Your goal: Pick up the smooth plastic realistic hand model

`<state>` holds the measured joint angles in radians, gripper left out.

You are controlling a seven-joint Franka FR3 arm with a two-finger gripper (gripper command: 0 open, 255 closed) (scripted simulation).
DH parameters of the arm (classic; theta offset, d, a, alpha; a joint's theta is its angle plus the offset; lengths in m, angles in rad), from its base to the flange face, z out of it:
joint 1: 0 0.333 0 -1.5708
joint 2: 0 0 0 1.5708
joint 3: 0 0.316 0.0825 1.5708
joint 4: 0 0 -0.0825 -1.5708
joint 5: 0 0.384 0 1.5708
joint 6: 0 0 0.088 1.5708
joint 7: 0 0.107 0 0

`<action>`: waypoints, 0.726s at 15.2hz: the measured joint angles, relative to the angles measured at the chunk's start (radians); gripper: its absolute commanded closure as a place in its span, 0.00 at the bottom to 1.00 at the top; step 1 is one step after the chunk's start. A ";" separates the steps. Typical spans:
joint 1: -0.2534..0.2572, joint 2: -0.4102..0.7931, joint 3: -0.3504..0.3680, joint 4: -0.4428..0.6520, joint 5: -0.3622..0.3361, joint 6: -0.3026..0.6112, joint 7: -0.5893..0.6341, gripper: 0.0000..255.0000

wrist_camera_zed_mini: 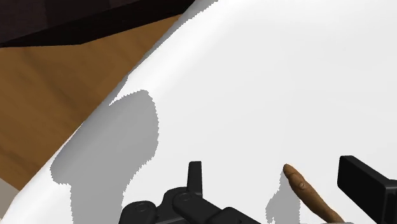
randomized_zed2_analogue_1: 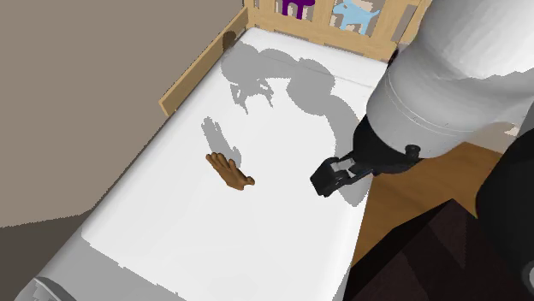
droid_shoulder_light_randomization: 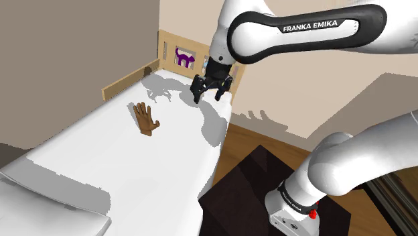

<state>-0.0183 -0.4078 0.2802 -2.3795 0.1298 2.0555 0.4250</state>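
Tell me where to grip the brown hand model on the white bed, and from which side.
Come straight down from above: the hand model stands upright on the mattress, fingers splayed. Close the open gripper across its upright fingers at the top, probably easier to span than the spread palm.

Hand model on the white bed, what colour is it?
Brown. The smooth brown hand model shows best in the shoulder view.
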 measured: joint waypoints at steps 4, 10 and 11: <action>-0.017 0.153 0.058 0.060 -0.053 0.094 0.098 0.00; -0.027 0.406 0.117 0.189 -0.196 0.198 0.281 0.00; -0.025 0.444 0.118 0.203 -0.223 0.217 0.308 0.00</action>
<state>-0.0437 0.0363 0.3985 -2.1761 -0.0929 2.2723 0.7333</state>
